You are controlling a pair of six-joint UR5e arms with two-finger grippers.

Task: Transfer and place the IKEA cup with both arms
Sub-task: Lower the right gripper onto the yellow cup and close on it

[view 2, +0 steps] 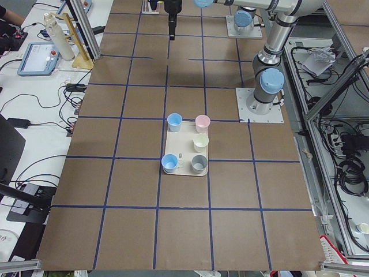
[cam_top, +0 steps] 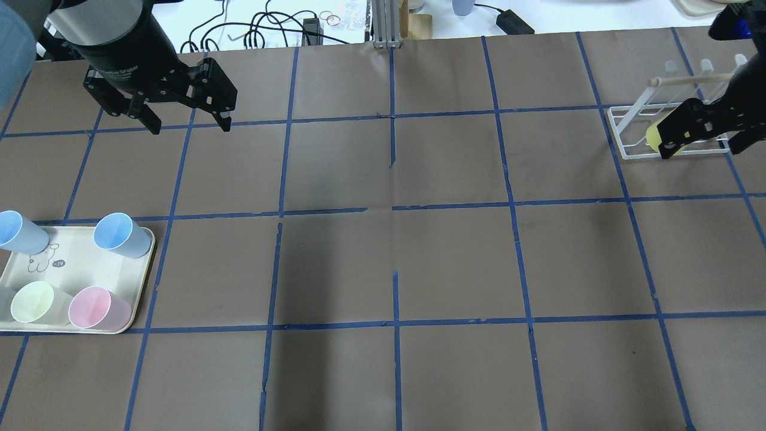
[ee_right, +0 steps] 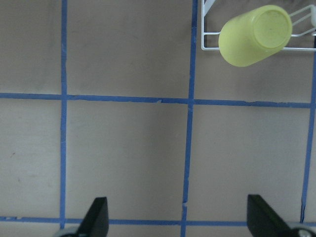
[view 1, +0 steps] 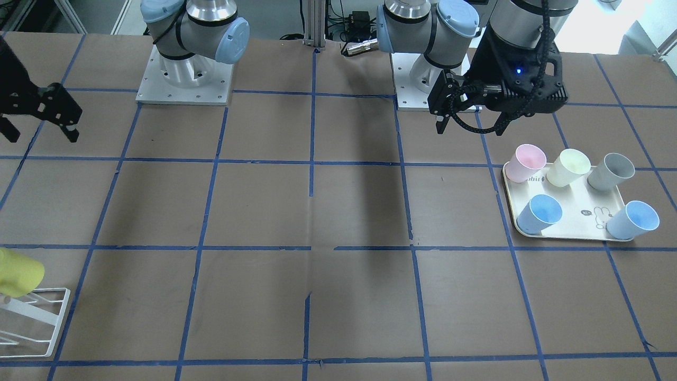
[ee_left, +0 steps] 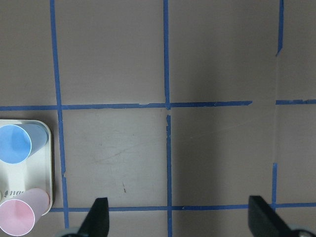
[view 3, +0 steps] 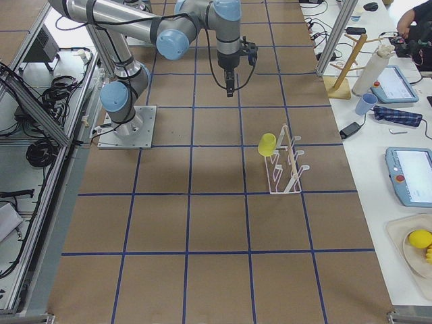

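Overhead: the left gripper (cam_top: 190, 126) hangs at upper left, jaws spread wide and empty. Below it, at the left edge, a cream tray (cam_top: 90, 269) carries a pink cup (cam_top: 90, 307), a pale yellow cup (cam_top: 33, 302) and two blue cups (cam_top: 114, 230). At the right edge the right gripper (cam_top: 701, 146), also spread and empty, overlaps a white wire rack (cam_top: 622, 129). The yellow IKEA cup (cam_top: 653, 134) peeks out behind one finger.

Front-facing: the IKEA cup rests tilted on the rack at the lower left edge. A grey cup (view 1: 611, 170) stands on the tray too.

Exterior right: the cup sits on the rack's end, mid-frame, with the right gripper well apart above it.

Left wrist: the fingers are wide apart over brown table (ee_left: 212, 158).

Right wrist: the fingers are wide apart and the cup is at upper right, base toward the camera.
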